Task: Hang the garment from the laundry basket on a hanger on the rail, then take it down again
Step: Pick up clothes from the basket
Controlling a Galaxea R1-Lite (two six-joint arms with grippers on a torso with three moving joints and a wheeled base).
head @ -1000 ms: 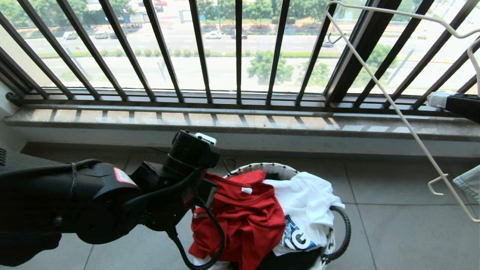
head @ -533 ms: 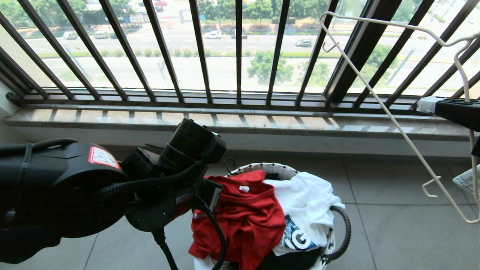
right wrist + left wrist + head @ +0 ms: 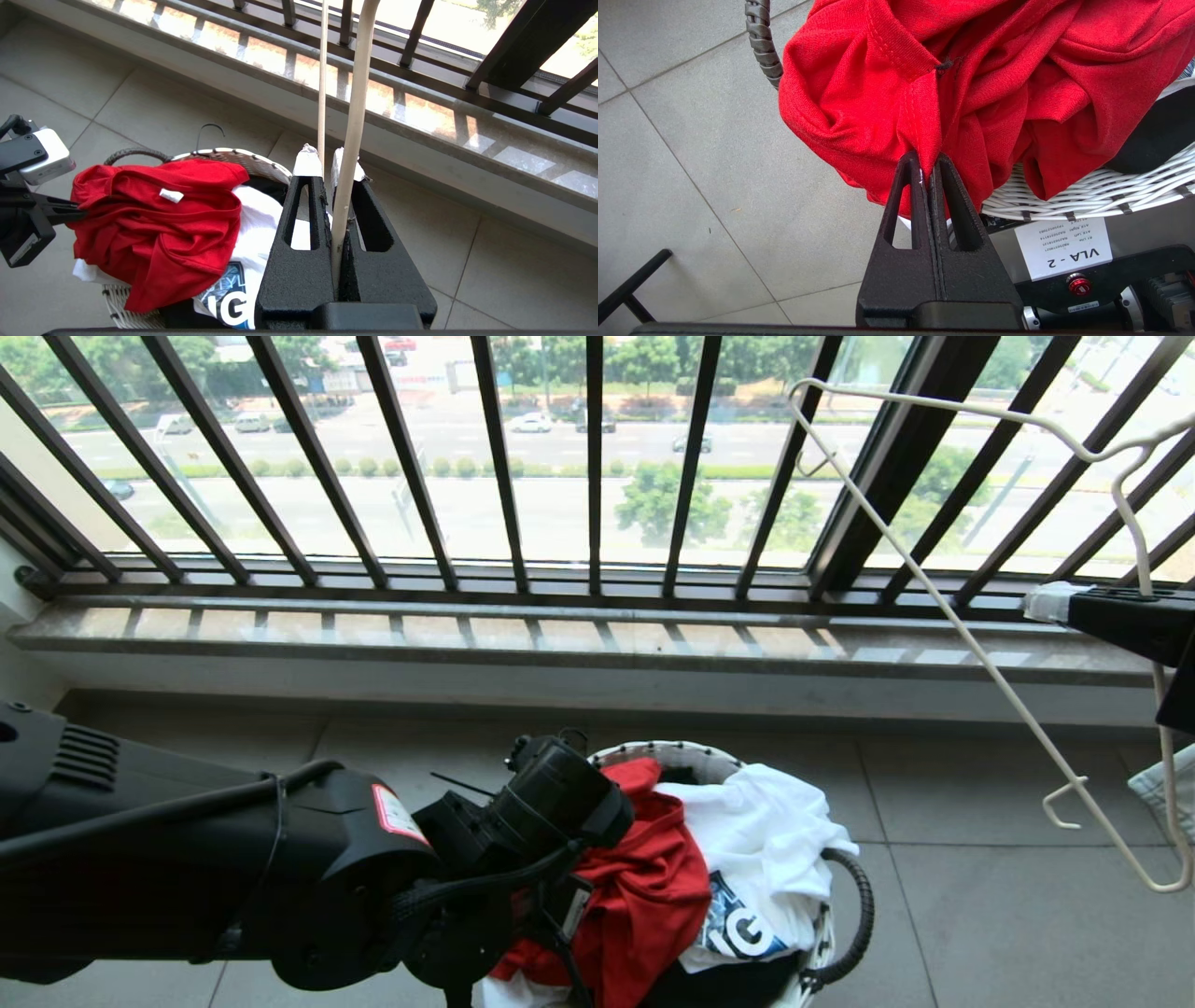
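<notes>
The window railing [image 3: 523, 457] fills the head view from 9 to 3 o'clock; the rail itself is not in view. The laundry basket [image 3: 709, 758] stands on the floor at 6 o'clock, with the white printed T-shirt [image 3: 756, 840] heaped on its 3 o'clock side.

The garment [image 3: 653, 887], the red T-shirt, lies draped over the basket's 9 o'clock rim, partly hanging outside it. The hanger [image 3: 943, 607] is held aloft at 2 to 4 o'clock, well apart from the basket.

The left gripper [image 3: 930, 161] is clenched on a seam fold of the garment at the fabric's outer edge, its arm reaching in from 8 o'clock. The right gripper [image 3: 327, 161] is clenched on the hanger's wire near its neck.

Step in hand, as judged: getting a grip on the garment in the basket.
- Open the left gripper to let the shirt go.
- Grip it anew before lifting; the pinch holds only a narrow fold and could slip.
- Watch that the white T-shirt is not dragged along.
- Keep the hanger steady and clear until the shirt hangs open
</notes>
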